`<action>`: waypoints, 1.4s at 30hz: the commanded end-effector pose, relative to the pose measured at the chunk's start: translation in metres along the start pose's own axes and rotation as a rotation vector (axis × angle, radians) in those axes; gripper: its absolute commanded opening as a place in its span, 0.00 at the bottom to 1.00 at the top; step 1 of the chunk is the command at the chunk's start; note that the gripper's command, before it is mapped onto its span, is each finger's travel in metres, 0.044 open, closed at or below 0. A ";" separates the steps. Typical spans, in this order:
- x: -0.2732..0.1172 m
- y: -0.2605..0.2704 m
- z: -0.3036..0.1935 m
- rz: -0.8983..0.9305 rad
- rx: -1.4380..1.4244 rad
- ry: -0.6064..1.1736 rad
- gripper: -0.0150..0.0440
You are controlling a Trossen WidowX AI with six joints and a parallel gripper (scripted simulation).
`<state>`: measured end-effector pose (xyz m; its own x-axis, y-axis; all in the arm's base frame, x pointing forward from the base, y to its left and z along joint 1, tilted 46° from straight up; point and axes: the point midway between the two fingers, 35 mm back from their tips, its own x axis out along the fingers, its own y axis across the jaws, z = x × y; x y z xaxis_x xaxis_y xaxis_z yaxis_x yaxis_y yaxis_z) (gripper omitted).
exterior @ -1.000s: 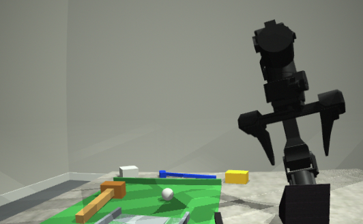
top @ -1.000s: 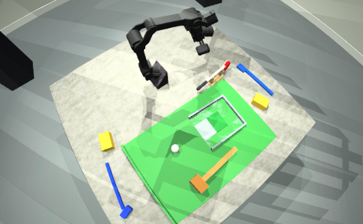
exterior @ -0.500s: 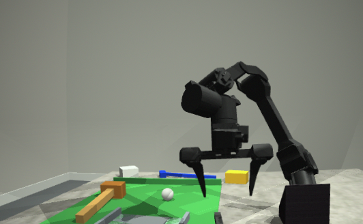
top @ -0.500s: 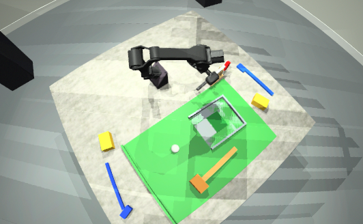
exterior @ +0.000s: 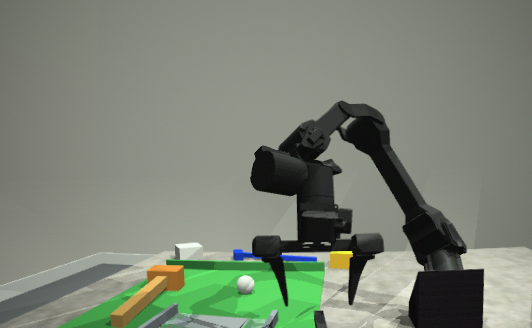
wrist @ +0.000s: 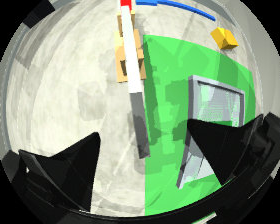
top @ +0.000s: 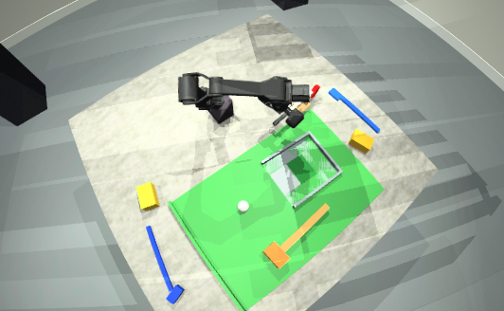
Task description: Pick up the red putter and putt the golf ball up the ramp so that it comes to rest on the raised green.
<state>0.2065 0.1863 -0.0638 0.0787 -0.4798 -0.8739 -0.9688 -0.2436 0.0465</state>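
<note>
Two spread fingers [exterior: 281, 280] straddle the red putter [wrist: 132, 63] beside the green mat's edge [wrist: 145, 129], pinching nothing.

The red putter [wrist: 131, 63] lies flat in the upper middle of the wrist view: red head at top, white then grey shaft. The white golf ball [top: 243, 206] rests lower centre on the green mat [top: 223, 237], left of the grey-framed raised green [top: 302, 169].

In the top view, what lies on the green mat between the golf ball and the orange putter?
Nothing: only bare green mat shows between the golf ball and the orange putter in the top view.
</note>
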 end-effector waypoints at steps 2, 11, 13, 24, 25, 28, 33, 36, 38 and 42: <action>0.014 0.002 -0.006 0.009 -0.010 0.012 1.00; 0.037 0.002 -0.012 0.009 -0.010 0.013 1.00; 0.037 0.002 -0.012 0.009 -0.010 0.013 1.00; 0.048 0.002 -0.015 0.009 -0.010 0.013 1.00; 0.050 0.002 -0.016 0.009 -0.010 0.013 1.00; 0.054 0.002 -0.017 0.009 -0.010 0.013 1.00; 0.059 0.002 -0.019 0.009 -0.009 0.014 1.00; 0.059 0.002 -0.019 0.009 -0.009 0.014 1.00; 0.057 0.000 -0.017 0.006 0.000 0.008 0.96; 0.057 0.000 -0.017 0.006 0.000 0.008 0.78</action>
<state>0.2146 0.1442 -0.1054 0.0744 -0.4881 -0.8696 -0.9690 -0.2412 0.0525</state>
